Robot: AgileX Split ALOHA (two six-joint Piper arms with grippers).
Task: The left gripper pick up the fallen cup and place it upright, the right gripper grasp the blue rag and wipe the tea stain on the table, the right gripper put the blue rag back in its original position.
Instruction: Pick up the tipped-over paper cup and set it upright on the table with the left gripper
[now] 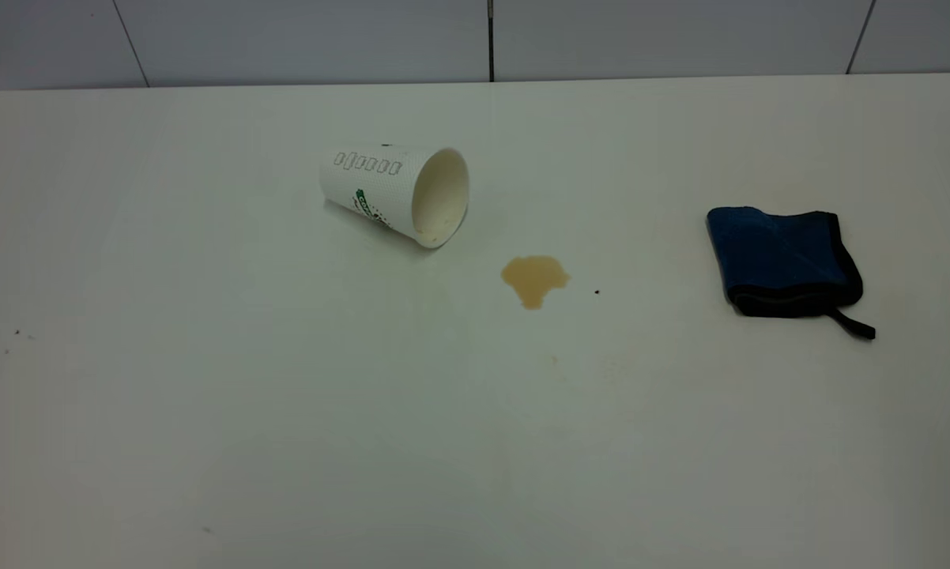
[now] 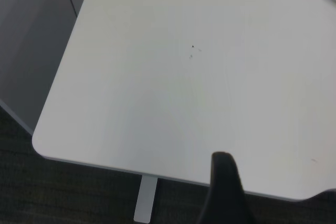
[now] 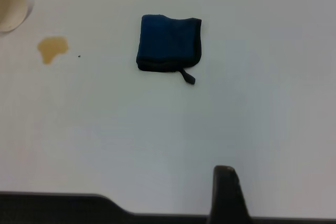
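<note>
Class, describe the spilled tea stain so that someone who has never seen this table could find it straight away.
Start from the wide white table in the exterior view. Near its middle lies the cup, tipped on its side; far to the right lies the blue rag. The tea stain sits between them, just in front of the cup's mouth: the only flat amber blotch, much larger than the tiny black speck beside it.

cup [image 3: 11,4]: cut off by the right wrist view's edge, only part of the mouth shows
cup logo [image 1: 367,206]: mostly hidden beneath the fallen cup, unreadable
left gripper [image 2: 224,192]: one dark finger visible, rest cut off
right gripper [image 3: 227,195]: one dark finger visible, rest cut off
</note>
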